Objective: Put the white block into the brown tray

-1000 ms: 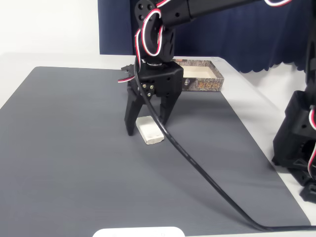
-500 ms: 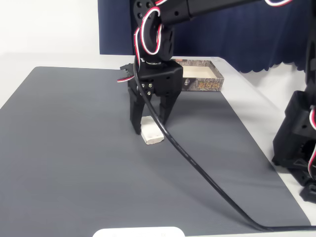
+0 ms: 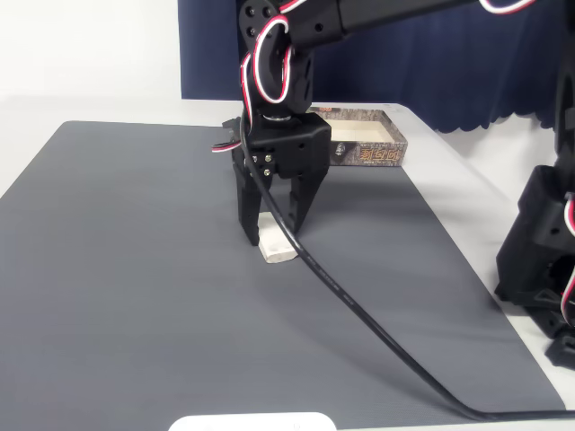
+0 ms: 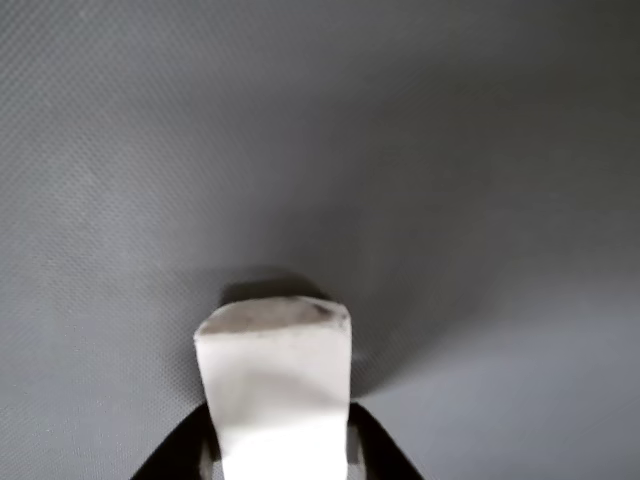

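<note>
Behind the gripper (image 3: 269, 235) — brown tray (image 3: 382, 151), contents hidden | fingers close around white block (image 4: 275, 385) on mat (image 3: 135, 269)

We see a black arm (image 3: 296, 27) made of plastic at the top of the fixed view. Red, white and black wires (image 3: 268, 67) loop around its wrist. The gripper (image 3: 269, 235) is black too, with two pointy fingers and small silver screws (image 3: 261, 160). A thick black cable (image 3: 377, 328) runs down toward the lower right.
</note>
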{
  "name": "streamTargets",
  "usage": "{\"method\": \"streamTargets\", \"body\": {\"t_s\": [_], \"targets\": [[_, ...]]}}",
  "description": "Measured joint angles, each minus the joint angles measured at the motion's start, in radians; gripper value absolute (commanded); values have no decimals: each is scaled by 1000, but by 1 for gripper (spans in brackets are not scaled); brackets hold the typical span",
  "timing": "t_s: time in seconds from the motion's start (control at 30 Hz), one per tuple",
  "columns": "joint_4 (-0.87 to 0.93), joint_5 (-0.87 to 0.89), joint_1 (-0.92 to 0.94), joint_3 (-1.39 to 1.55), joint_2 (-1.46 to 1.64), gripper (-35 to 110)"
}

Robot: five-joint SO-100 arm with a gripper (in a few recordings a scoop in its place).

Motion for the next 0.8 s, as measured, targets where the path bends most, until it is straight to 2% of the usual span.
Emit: {"method": "streamTargets", "body": {"t_s": [0.53, 0.8], "targets": [[6, -17, -9, -9, 5, 17], [112, -55, 2, -5, 169, 17]]}}
